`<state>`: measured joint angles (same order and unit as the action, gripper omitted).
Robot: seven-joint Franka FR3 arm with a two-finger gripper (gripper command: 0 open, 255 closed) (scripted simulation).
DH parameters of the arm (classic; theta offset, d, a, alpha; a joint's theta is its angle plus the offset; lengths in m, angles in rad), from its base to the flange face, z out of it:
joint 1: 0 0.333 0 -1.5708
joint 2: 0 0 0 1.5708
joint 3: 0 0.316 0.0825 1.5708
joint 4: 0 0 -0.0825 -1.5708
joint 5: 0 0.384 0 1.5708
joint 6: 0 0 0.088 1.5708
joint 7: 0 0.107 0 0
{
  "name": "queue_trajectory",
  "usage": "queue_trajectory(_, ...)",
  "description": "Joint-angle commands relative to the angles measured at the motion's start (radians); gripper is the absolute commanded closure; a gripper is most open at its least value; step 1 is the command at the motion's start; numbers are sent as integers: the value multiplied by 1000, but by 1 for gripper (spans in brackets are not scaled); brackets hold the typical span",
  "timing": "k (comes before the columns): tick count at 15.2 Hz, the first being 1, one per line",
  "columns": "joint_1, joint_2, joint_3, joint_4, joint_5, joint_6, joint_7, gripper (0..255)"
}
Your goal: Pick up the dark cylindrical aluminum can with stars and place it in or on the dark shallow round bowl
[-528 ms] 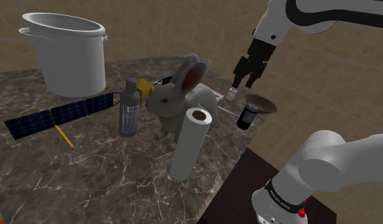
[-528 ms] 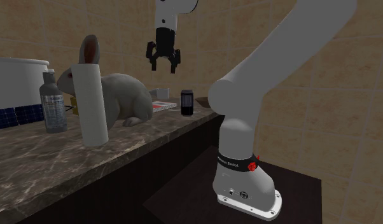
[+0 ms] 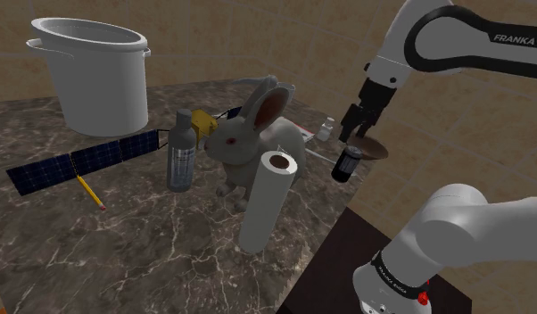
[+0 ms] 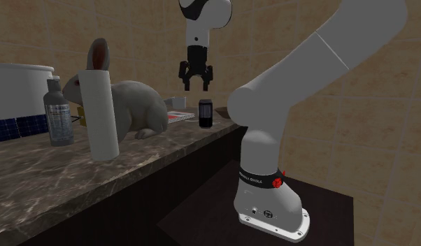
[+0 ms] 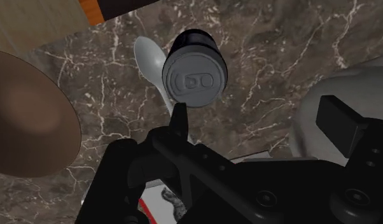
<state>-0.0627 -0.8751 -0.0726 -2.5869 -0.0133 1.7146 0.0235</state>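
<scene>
Tool (image 4: 195, 84) on a white robot arm, black and two-fingered, hanging above one end of a dark marble table (image 3: 124, 241). Its fingers are spread apart and hold nothing.

Below it stands the dark can (image 5: 196, 70), upright, with its long axis vertical and its grey lid and pull tab facing up toward the tool. In the wrist view the can sits off-centre, close by one fingertip rather than midway between the two. The tool probably needs a small sideways shift before it comes down around the can.

The brown shallow bowl (image 5: 25, 121) rests just beside the can, on the side away from a grey rabbit figure (image 3: 249, 138). A white spoon (image 5: 149, 60) lies on the table with its scoop at the can's base; whether they touch cannot be told.

In the shoulder view the can is near the table's edge at that view's right, with open air beyond. The rabbit and an upright paper roll (image 3: 268, 201) stand to that view's left of the can, near it but apart, so the fingers seem to have room to descend.
</scene>
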Motion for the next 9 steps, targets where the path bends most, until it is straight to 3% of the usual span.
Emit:
queue_trajectory(1,-23,-45,-23,-57,-43,14,-32,0)
queue_trajectory(3,-45,-76,-45,-101,-81,29,-60,0)
queue_trajectory(9,-49,-76,-52,-181,-89,110,-59,0)
